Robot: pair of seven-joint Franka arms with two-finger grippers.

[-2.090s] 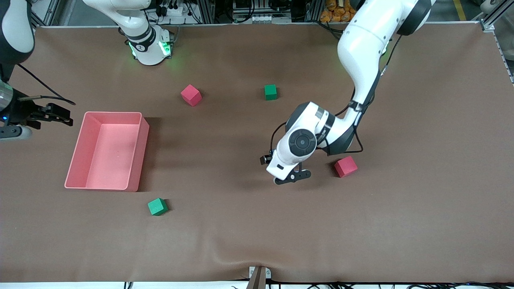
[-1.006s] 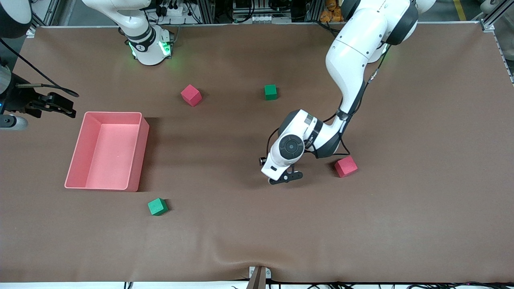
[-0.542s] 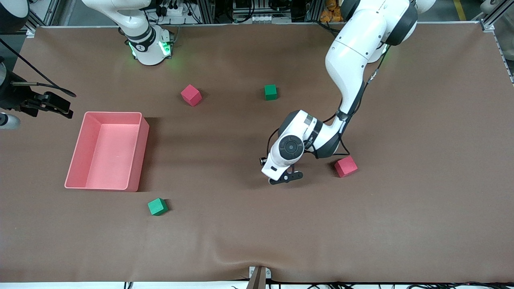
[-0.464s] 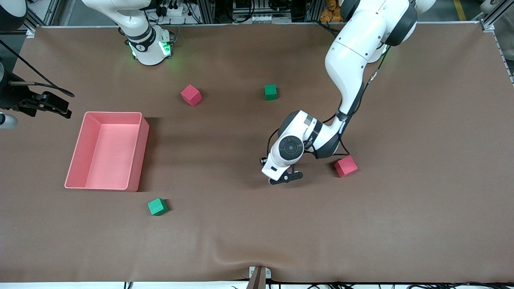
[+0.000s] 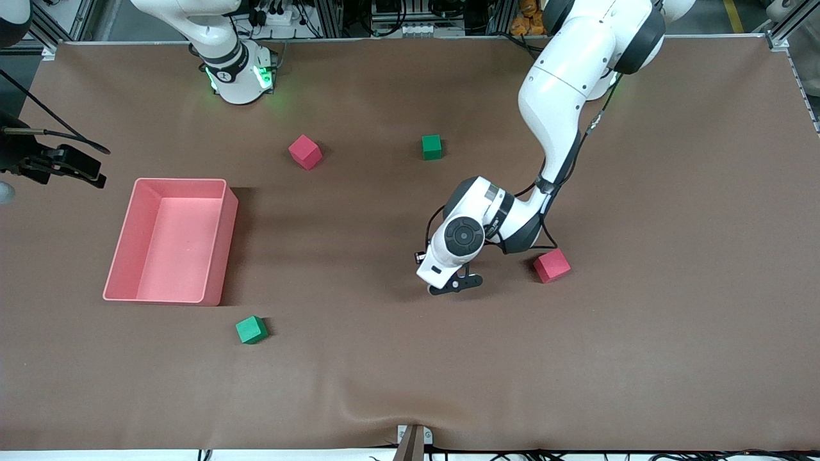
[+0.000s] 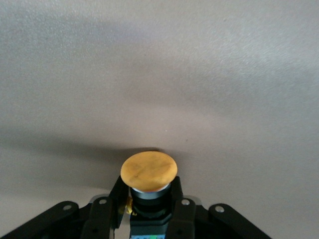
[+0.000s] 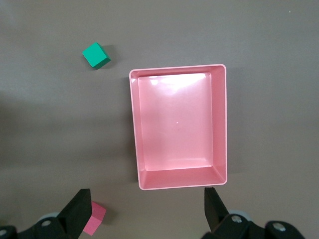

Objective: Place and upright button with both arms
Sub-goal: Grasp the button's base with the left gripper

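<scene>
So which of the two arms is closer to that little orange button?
Left. The left gripper has its fingers shut on the button, low over the table's middle. The right gripper hangs open near the pink bin.

A pink bin (image 5: 218, 246) sits on the brown tabletop (image 5: 672, 320) toward the right arm's end. A green cube (image 5: 251, 330) lies nearer the front camera than the bin, just off its corner. A red cube (image 5: 305, 152) and another green cube (image 5: 432, 146) lie farther back, apart. A second red cube (image 5: 551, 266) lies toward the left arm's end.
</scene>
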